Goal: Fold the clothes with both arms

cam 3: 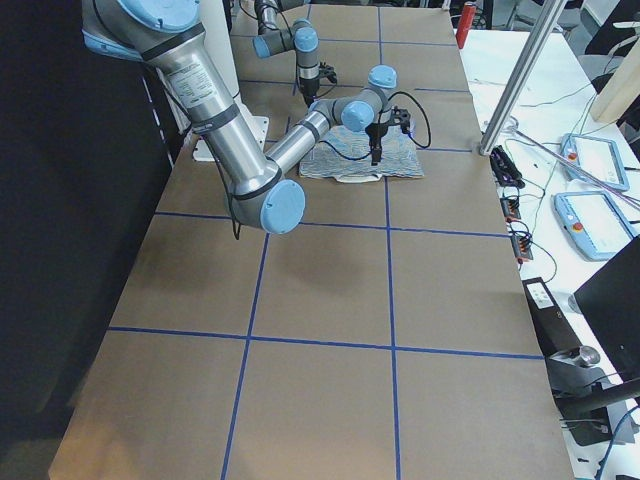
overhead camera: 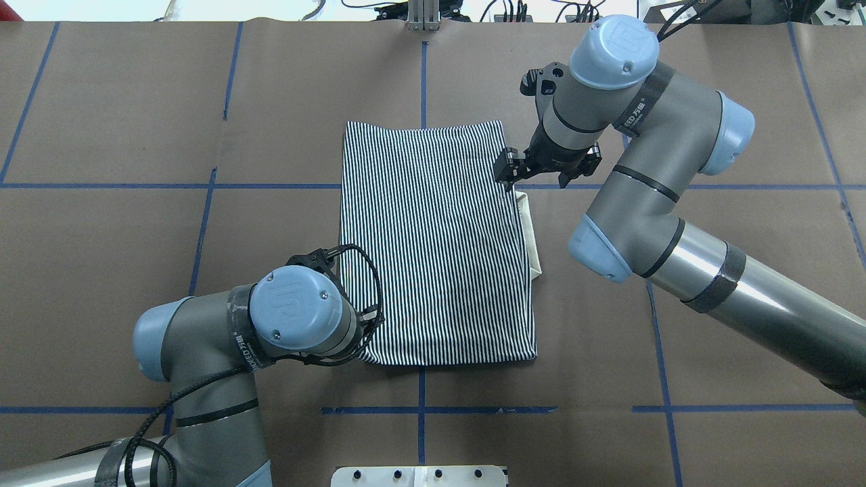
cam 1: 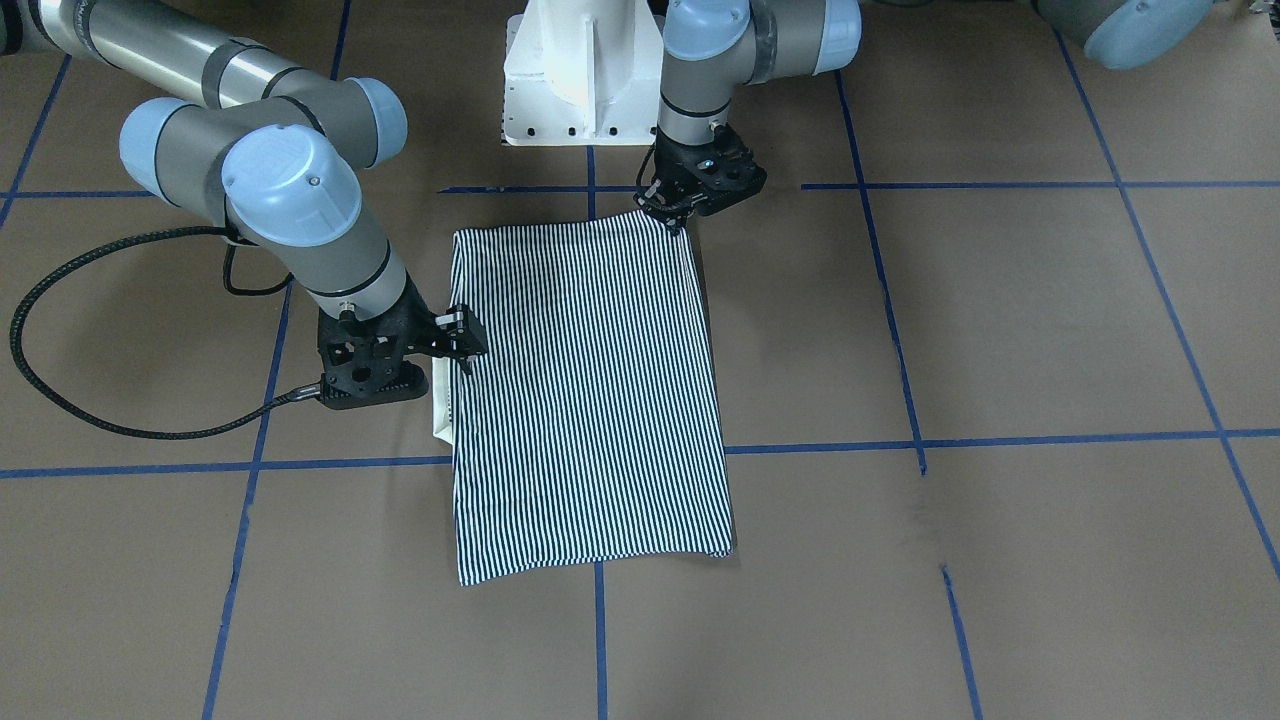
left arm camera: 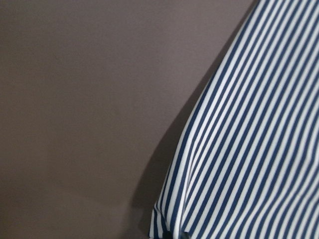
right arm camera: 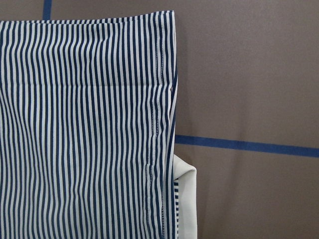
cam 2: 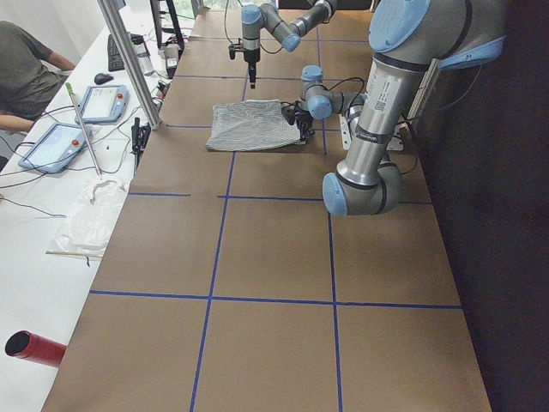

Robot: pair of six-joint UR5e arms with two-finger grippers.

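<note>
Brown paper-covered table (overhead camera: 101,101) with a blue tape grid (overhead camera: 135,184). White pedestal base (cam 1: 570,70) sits at the robot-side edge, and a white bench (cam 2: 51,184) with two tablets (cam 2: 81,120) runs past the far edge. Left arm (overhead camera: 203,338) comes in from the robot-side left corner, and its wrist sits over the shirt's near-left corner, so the overhead view hides the fingers. In the front-facing view the left gripper (cam 1: 677,222) is down on that corner with its fingers pressed together on the fabric. The left wrist view shows the striped edge raised off the paper with shadow under it, so it reads as pinching the corner. Polo shirt (overhead camera: 433,250) lies about mid-table, folded into a tall rectangle. Its stripes run from the robot side to the far side, and it is flat apart from that one corner. Its far edge sits well short of the table's far edge. A strip of cream collar (overhead camera: 531,230) pokes out along the shirt's right-hand edge, roughly halfway down. Right arm (overhead camera: 649,189) reaches in from the robot-side right corner. The right gripper (overhead camera: 507,177) hangs over the shirt's right edge near the far-right corner, just past the collar. The right wrist view shows the cloth there lying flat with nothing gripped. Can't tell from any view whether its fingers are spread or together.
</note>
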